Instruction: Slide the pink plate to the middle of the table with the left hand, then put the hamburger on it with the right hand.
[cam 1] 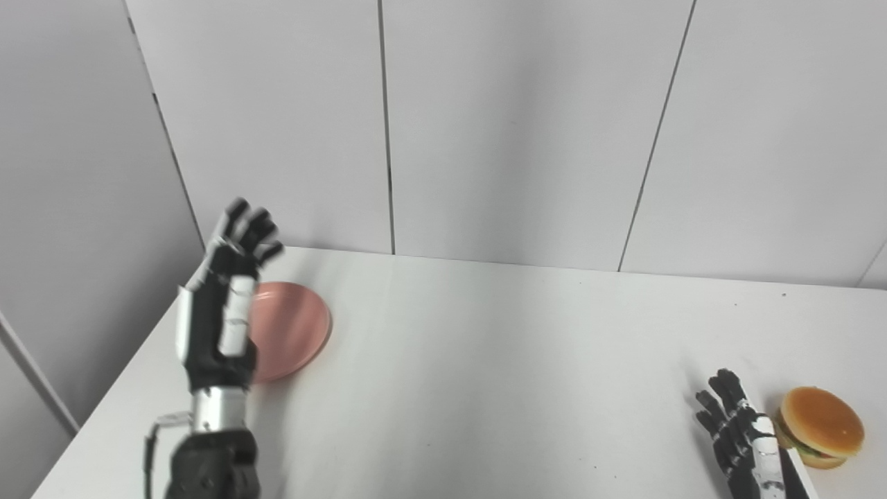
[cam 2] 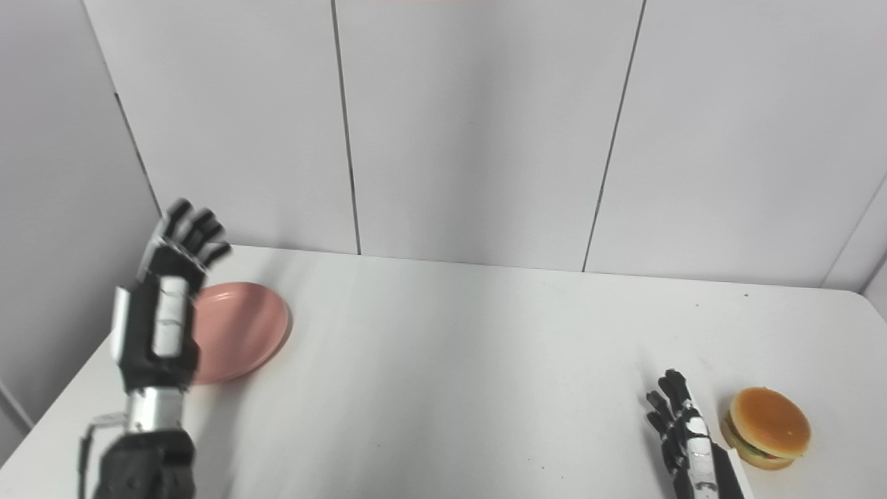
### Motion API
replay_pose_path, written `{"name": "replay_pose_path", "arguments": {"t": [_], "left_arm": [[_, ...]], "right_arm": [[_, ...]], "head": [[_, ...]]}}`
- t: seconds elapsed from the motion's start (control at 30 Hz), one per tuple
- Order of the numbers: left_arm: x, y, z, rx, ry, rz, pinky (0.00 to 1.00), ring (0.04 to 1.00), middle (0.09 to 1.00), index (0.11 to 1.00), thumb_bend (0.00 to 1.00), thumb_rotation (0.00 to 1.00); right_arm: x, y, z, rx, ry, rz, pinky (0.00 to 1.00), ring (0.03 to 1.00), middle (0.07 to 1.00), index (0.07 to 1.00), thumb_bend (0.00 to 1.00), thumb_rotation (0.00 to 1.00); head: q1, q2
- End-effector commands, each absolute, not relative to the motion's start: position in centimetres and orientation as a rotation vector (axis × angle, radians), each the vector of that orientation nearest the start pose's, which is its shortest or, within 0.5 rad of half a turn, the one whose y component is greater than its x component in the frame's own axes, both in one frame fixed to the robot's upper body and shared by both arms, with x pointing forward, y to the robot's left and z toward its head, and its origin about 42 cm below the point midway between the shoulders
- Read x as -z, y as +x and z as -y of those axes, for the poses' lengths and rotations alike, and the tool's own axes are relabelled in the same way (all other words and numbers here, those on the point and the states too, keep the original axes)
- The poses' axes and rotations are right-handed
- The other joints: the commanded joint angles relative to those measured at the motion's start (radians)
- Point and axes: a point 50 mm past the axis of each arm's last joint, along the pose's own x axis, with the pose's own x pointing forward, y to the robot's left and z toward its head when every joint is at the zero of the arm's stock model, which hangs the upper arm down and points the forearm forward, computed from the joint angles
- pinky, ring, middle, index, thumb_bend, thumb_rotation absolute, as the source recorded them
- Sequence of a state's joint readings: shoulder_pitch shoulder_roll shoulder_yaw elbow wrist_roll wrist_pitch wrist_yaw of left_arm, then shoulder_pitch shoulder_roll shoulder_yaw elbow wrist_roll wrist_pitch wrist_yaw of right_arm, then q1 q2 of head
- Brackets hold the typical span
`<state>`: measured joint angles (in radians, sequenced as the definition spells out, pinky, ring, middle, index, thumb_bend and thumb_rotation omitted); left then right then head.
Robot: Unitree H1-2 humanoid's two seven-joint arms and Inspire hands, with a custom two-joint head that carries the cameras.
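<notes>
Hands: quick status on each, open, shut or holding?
Left hand: open, empty, raised beside the pink plate.
Right hand: open, empty, next to the hamburger.

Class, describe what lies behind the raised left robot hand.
Behind the left robot hand lies the pink plate on the table. The hand covers its left edge; the visible part is empty.

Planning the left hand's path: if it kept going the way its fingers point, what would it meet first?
Probably the back wall. The left hand looks raised over the pink plate's near-left edge, though depth is unclear.
</notes>
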<state>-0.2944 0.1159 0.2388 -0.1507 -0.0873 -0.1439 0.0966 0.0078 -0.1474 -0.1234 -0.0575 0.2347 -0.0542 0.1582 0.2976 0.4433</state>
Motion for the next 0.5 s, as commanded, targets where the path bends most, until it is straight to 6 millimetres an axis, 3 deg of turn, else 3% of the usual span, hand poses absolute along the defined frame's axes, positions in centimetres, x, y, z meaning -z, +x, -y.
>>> {"name": "replay_pose_path", "arguments": {"t": [0.0,0.2,0.47], "left_arm": [[-26.3,35.6,-30.6,-0.286,0.003,0.637,0.76,0.833,0.840,0.790,0.83,0.79],[-28.2,38.2,-35.2,-0.343,0.009,0.629,0.82,0.855,0.842,0.771,0.84,0.76],[-28.1,41.5,-41.1,-0.413,0.071,0.568,0.84,0.873,0.831,0.790,0.78,0.74]], "right_arm": [[-10.0,26.6,27.5,-0.040,0.105,0.062,0.97,0.943,0.971,0.966,0.80,1.00],[-10.0,26.5,27.4,-0.040,0.108,0.059,0.96,0.939,0.968,0.965,0.78,1.00],[-9.9,26.5,27.1,-0.051,0.117,0.053,0.97,0.947,0.971,0.968,0.79,1.00]], "head": [[0.001,0.001],[0.001,0.009],[-0.017,0.009]]}}
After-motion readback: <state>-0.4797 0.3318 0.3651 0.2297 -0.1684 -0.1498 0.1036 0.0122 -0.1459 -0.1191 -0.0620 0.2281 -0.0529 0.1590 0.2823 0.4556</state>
